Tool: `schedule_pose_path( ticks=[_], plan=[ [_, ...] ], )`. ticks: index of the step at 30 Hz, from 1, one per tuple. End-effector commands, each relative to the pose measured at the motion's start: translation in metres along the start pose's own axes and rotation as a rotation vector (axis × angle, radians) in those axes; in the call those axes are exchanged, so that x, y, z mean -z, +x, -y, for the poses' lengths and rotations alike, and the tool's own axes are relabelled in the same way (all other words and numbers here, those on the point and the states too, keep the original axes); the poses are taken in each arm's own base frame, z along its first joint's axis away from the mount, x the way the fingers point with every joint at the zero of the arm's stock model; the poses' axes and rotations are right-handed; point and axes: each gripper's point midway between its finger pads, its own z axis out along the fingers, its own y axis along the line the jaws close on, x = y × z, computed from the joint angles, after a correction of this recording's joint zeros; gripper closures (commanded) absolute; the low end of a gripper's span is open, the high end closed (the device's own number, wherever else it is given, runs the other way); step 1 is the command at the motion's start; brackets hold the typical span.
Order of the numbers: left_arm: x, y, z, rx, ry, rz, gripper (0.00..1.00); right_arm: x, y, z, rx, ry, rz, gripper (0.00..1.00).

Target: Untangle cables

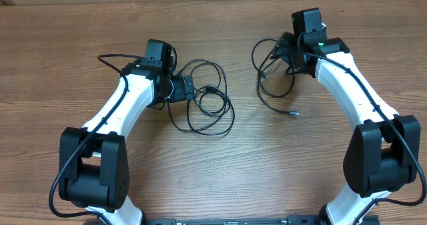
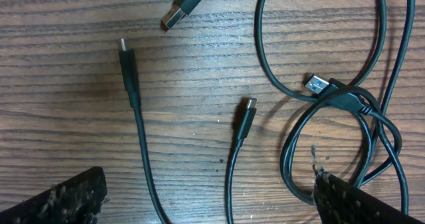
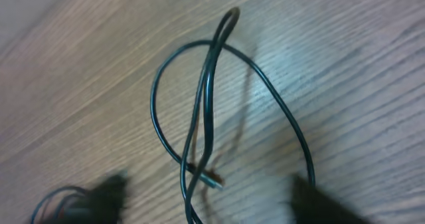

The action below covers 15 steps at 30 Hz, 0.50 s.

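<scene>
Left gripper (image 2: pixel 209 184) stands wide apart over the wooden table (image 2: pixel 60 104); we log tangled cables (image 2: pixel 345 99) with USB plugs (image 2: pixel 317 84) lying beneath it. Right gripper (image 3: pixel 207 184), also apart, hangs over a separate cable loop (image 3: pixel 208 84).

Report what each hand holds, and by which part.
Nothing. The left hand is open over loose cables; the right hand is open around a cable loop, not clamping it.
</scene>
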Motion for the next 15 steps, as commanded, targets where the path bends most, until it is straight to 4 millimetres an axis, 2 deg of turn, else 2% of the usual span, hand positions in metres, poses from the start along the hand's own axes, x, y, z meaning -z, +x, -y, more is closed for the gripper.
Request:
schedule_pose_path(
  ticks=[1, 8, 15],
  plan=[
    [0.000, 0.001, 0.000, -0.013, -0.009, 0.002, 0.01, -0.001, 0.010, -0.001, -0.003, -0.025, -0.052, 0.00],
    [0.000, 0.001, 0.000, -0.013, -0.009, 0.003, 0.00, 0.005, 0.049, -0.002, -0.010, -0.061, -0.243, 0.00],
    [0.000, -0.002, 0.001, -0.015, -0.004, 0.016, 0.00, 0.009, 0.066, 0.010, -0.016, -0.017, -0.316, 0.00]
  ],
)
